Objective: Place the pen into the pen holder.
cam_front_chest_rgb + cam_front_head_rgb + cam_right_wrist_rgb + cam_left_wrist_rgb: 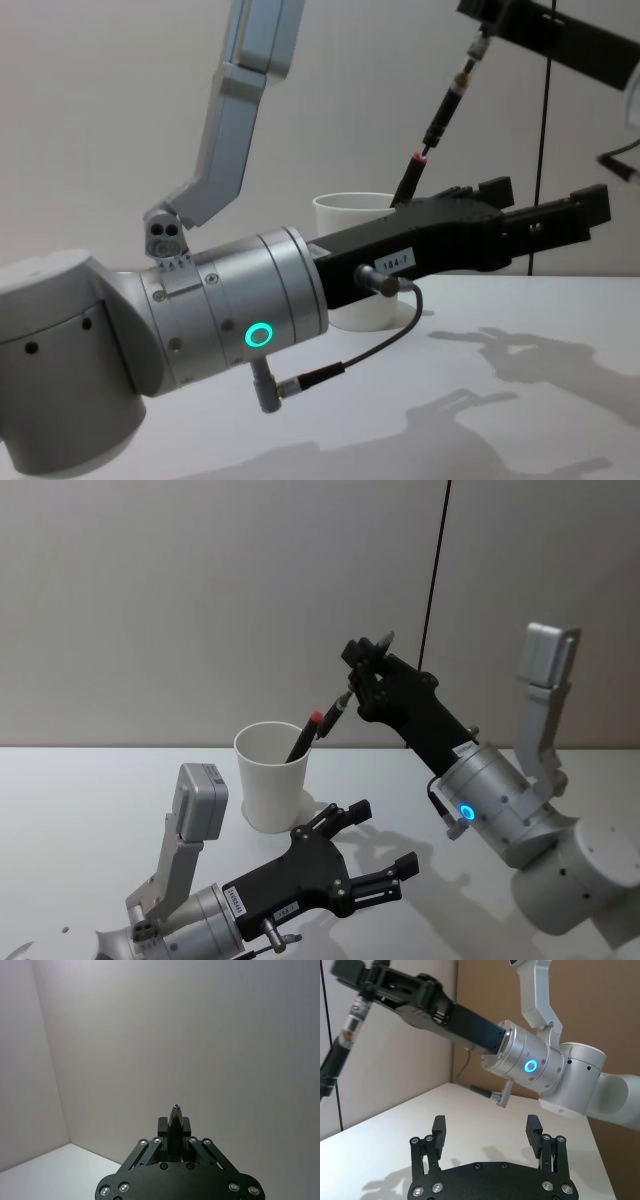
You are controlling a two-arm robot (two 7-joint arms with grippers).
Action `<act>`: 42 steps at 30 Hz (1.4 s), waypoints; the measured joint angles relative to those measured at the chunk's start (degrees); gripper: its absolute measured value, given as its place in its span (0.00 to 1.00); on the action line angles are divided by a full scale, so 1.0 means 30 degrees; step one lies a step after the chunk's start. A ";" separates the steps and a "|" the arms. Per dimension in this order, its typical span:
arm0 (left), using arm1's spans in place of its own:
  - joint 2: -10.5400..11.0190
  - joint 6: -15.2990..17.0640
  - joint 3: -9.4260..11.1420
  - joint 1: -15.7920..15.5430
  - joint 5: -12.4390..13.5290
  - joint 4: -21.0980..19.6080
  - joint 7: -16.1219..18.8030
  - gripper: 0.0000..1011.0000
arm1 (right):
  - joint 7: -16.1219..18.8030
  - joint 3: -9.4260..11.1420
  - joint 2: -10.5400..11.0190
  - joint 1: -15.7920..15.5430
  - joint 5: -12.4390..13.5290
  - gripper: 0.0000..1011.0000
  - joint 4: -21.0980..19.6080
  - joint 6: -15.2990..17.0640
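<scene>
Prob. a lab; bare white table [60,780]; plain wall [200,580].

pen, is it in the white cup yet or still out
Still out: the black pen is tilted, its lower end not yet past the white paper cup's rim, its top held by the right gripper.

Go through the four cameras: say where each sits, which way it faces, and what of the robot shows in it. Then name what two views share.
Head view: high, looking down at the table; the right claw holds the pen over the pen holder, and the left claw is open.
Chest view: low, looking across; the left arm looms large.
Left wrist view: behind its own open fingers, facing the right arm.
Right wrist view: looks along the pen toward the wall.
Shared: head and chest both show pen and pen holder.
</scene>
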 joint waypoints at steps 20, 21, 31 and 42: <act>0.0001 0.0001 0.0001 0.0000 0.0001 0.0001 0.0000 0.99 | -0.1064 -0.1516 -0.1578 0.1605 -0.3297 0.13 0.2702 -0.1117; 0.0001 0.0001 0.0000 0.0001 0.0000 0.0000 0.0001 0.99 | -0.1105 -0.1550 -0.1637 0.1656 -0.3374 0.13 0.2806 -0.1117; 0.0001 0.0001 0.0000 0.0001 0.0000 0.0000 0.0001 0.99 | -0.1680 -0.1908 -0.2392 0.2283 -0.4274 0.13 0.4110 -0.0971; 0.0006 0.0004 -0.0003 0.0002 0.0002 0.0002 0.0008 0.99 | -0.1991 -0.2075 -0.2811 0.2639 -0.4741 0.19 0.4836 -0.0841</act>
